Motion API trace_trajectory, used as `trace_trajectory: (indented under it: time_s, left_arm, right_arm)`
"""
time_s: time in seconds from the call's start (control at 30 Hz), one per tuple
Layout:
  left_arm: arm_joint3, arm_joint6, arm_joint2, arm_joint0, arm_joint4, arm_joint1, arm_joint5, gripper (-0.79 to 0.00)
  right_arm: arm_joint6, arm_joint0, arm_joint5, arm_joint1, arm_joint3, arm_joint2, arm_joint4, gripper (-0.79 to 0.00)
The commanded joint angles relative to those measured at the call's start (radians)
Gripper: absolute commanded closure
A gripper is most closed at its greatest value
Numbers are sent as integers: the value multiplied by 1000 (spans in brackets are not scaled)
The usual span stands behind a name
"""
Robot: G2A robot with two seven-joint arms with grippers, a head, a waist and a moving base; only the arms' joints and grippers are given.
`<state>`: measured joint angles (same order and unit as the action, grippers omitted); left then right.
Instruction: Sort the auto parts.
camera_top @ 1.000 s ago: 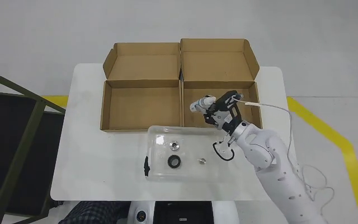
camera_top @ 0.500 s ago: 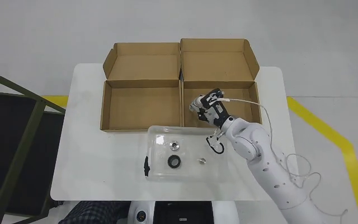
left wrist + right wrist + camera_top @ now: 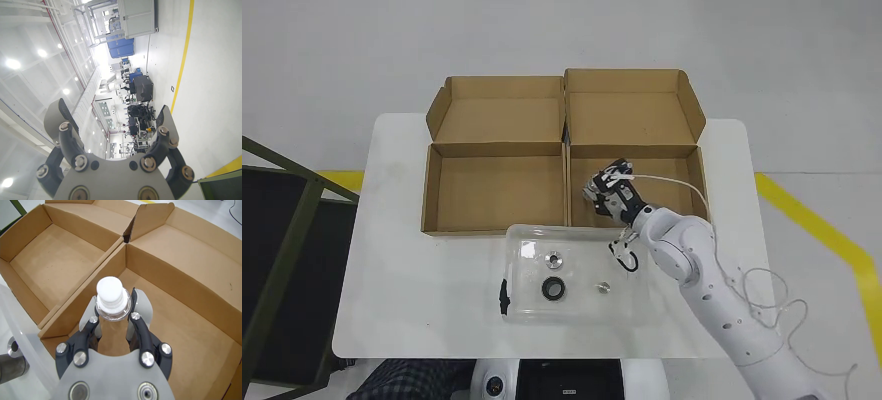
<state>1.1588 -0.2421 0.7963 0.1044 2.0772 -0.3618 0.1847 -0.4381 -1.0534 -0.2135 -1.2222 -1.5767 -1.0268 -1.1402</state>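
Right gripper [image 3: 113,308] clamped on white-capped clear part [image 3: 109,289] — long axis across fingers, cap end pointing up toward wrist camera. Held over right cardboard box [image 3: 672,200], near corner by clear tray [image 3: 527,300] — bare box floor beyond. Left gripper [image 3: 113,117] spread wide.

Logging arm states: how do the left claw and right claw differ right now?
Grip: the left claw is open and empty, while the right claw is shut on a white-capped clear part.
Aim: the left claw faces out into the hall, while the right claw hangs over the left part of the right cardboard box.
Shared: both have the same build, with grey finger plates on black linkages.
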Motion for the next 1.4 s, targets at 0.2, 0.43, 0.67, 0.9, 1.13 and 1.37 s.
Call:
trace_trajectory:
  time_s: [0.2,0.43,0.67,0.9,1.13,1.37]
  left_arm:
    - [0,0,0,0,0,0,0,-785]
    - [0,0,0,0,0,0,0,-785]
    - [0,0,0,0,0,0,0,-785]
    - [0,0,0,0,0,0,0,-785]
    - [0,0,0,0,0,0,0,-785]
    - [0,0,0,0,0,0,0,-785]
  right_arm:
    - [-5,-4,-9,-2,-20,-17,17,-785]
    - [-22,-73,-35,14,-159,-81,2,-785]
    - [-90,-173,-153,38,-333,-154,14,-785]
    - [-179,-277,-308,61,-479,-178,-11,-785]
    - [-222,-377,-395,80,-564,-193,-50,-785]
    - [-257,-436,-468,96,-591,-207,-83,-785]
